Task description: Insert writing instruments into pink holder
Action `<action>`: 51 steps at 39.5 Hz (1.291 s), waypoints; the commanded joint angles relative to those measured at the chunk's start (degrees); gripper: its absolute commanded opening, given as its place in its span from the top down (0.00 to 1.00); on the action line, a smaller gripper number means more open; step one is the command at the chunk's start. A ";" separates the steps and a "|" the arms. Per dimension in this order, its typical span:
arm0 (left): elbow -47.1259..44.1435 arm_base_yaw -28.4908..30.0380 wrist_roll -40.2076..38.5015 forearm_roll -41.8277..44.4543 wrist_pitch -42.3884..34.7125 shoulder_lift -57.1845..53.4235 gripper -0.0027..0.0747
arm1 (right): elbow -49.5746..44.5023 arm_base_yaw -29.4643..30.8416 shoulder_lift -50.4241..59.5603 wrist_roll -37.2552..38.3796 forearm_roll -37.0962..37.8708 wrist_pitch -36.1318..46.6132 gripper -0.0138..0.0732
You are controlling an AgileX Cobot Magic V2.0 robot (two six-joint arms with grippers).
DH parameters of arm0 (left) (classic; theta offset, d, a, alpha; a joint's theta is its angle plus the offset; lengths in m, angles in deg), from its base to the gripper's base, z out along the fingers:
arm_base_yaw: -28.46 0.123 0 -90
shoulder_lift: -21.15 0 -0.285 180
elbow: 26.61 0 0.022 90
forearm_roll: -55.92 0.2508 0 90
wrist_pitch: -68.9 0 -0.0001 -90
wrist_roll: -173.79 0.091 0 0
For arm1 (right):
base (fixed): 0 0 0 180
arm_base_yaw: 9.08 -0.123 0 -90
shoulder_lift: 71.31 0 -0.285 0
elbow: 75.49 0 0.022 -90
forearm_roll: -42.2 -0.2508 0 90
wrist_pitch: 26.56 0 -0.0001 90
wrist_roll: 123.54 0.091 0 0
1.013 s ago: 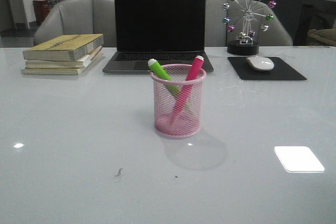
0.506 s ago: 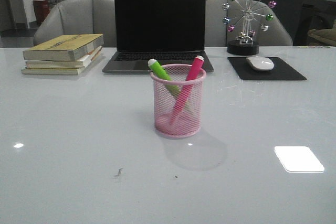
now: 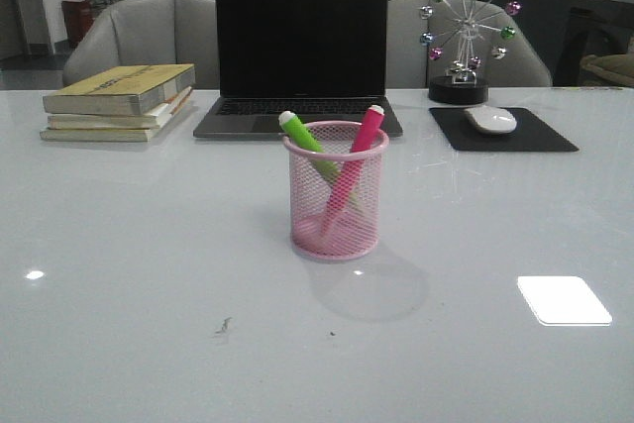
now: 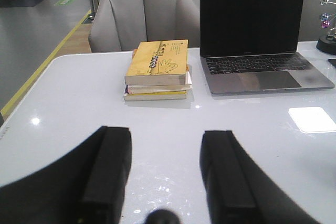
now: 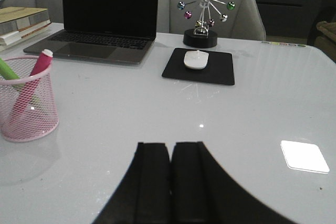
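Note:
The pink holder (image 3: 336, 195) stands upright at the middle of the table, also seen in the right wrist view (image 5: 27, 103). Inside it lean the lime green marker (image 3: 305, 139) and the bright pink marker (image 3: 365, 134), crossing, whitish caps up above the rim. The right wrist view shows the pink marker (image 5: 37, 72) and a bit of the green marker (image 5: 7, 69). My left gripper (image 4: 166, 132) is open over bare table, nothing between its fingers. My right gripper (image 5: 170, 144) is shut and empty, well apart from the holder. Neither gripper shows in the front view.
A laptop (image 3: 300, 52) stands open behind the holder. A stack of books (image 3: 119, 101) lies at the back left. A white mouse (image 3: 490, 119) on a black pad (image 3: 505, 131) and a ball ornament (image 3: 463, 32) sit at the back right. Grey chairs stand beyond the table.

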State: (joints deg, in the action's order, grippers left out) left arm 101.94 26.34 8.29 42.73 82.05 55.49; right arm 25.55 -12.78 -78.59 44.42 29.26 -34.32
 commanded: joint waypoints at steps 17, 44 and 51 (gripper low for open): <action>1.70 0.06 -0.16 -0.75 -4.91 0.13 0.47 | -0.08 0.00 1.14 -0.47 0.12 5.60 0.78; 1.70 0.06 -8.09 6.82 -4.96 -4.99 0.85 | -0.08 0.00 1.14 -0.47 0.12 5.60 0.78; 0.29 0.06 -8.26 7.96 -5.74 -12.57 0.84 | -0.08 0.00 1.14 -0.47 0.12 5.60 0.78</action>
State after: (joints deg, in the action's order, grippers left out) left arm 101.49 26.34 1.06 50.17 81.68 45.21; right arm 25.55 -12.78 -78.59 44.42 29.26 -34.27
